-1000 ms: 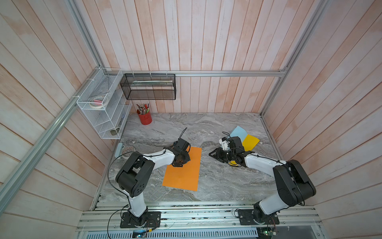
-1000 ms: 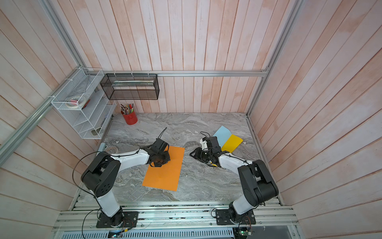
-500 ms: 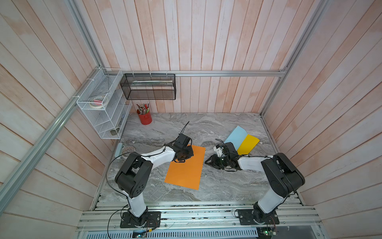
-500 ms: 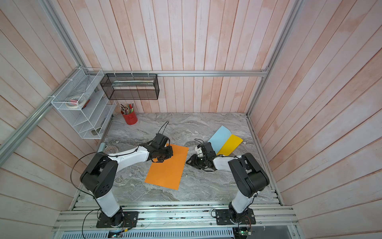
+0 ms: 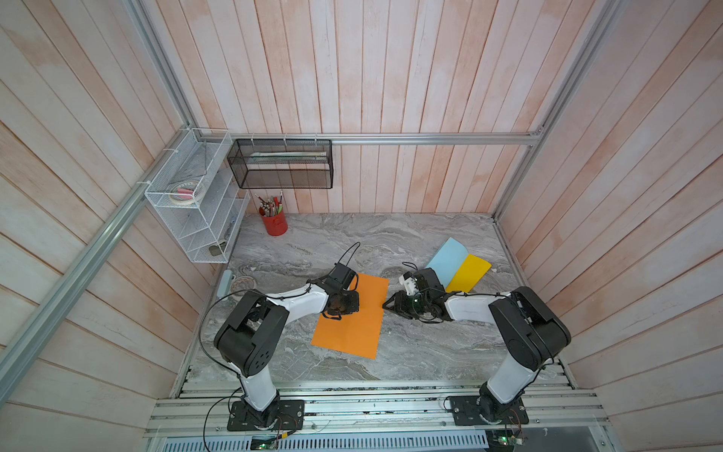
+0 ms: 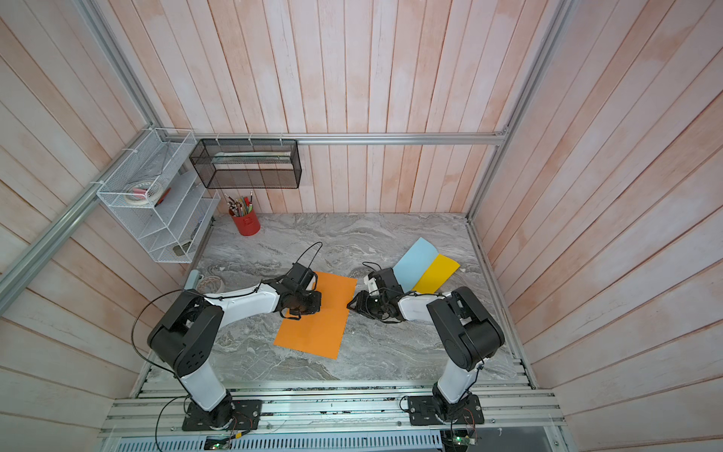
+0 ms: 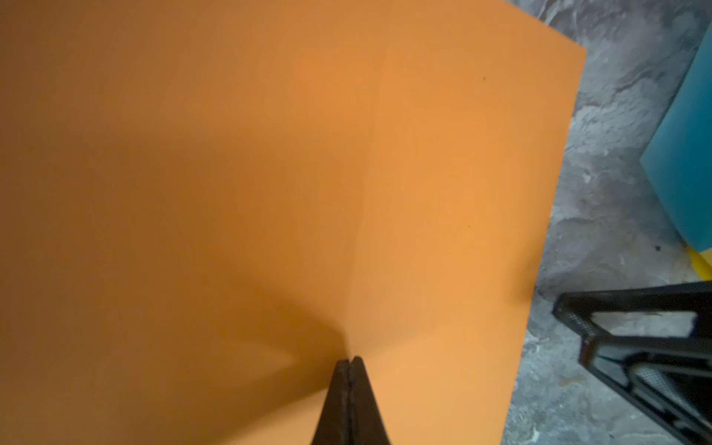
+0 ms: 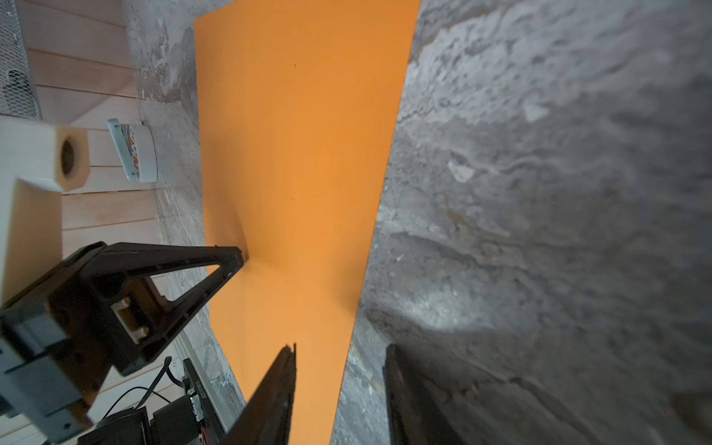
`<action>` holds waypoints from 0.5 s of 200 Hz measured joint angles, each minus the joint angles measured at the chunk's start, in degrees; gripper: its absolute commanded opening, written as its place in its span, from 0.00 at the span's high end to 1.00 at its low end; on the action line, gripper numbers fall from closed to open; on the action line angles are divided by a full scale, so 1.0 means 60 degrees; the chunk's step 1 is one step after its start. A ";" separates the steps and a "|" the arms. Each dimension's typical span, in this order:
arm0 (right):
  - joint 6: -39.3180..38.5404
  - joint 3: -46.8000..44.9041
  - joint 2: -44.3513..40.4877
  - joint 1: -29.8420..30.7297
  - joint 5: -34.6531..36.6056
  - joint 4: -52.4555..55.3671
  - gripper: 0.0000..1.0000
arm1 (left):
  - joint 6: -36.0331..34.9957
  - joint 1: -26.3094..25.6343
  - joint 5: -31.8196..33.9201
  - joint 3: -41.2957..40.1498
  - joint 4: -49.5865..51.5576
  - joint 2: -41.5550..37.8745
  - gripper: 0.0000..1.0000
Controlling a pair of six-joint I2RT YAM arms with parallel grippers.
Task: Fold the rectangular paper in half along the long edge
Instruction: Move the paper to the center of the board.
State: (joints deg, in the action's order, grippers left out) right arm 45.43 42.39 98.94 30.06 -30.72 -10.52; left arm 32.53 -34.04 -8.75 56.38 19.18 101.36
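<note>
The orange rectangular paper (image 5: 352, 328) (image 6: 319, 330) lies flat on the marble table (image 5: 410, 352). My left gripper (image 5: 339, 311) (image 6: 299, 309) (image 7: 350, 360) is shut, its joined tips pressing down on the sheet's far left part. A faint straight line runs along the sheet (image 7: 269, 154) from those tips. My right gripper (image 5: 388, 305) (image 6: 351, 305) (image 8: 342, 348) is open at the paper's right long edge. It straddles that edge, one finger over the sheet (image 8: 300, 154) and the other over bare table. Nothing is between its fingers.
A light blue sheet (image 5: 450, 256) and a yellow sheet (image 5: 469, 274) lie at the back right behind the right wrist. A red pencil cup (image 5: 274, 226), a white wire shelf (image 5: 195, 219) and a black mesh basket (image 5: 279, 166) stand at the back left. A small round dish (image 5: 243, 282) lies by the left wall.
The right gripper has come left from beside the blue sheet to the orange paper's right edge, its jaws slightly wider. The left gripper stayed shut on the sheet, which shifted a little.
</note>
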 measured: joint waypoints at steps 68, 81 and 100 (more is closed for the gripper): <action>0.0295 0.0419 0.0350 0.0149 0.0255 -0.0033 0.57 | 0.0004 -0.0051 -0.0266 -0.0098 -0.0525 0.0117 1.00; 0.0364 0.0550 0.0477 0.0200 0.0270 -0.0066 0.57 | 0.0044 -0.0055 -0.0331 -0.0208 -0.0769 0.0113 1.00; 0.0444 0.0772 0.0692 0.0295 0.0255 -0.0153 0.57 | 0.0138 -0.0051 -0.0503 -0.0397 -0.1209 0.0106 1.00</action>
State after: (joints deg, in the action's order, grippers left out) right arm 48.10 47.03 103.09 31.83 -29.19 -11.44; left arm 33.36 -34.35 -11.77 54.00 11.92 102.00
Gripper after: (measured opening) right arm 0.432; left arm 0.045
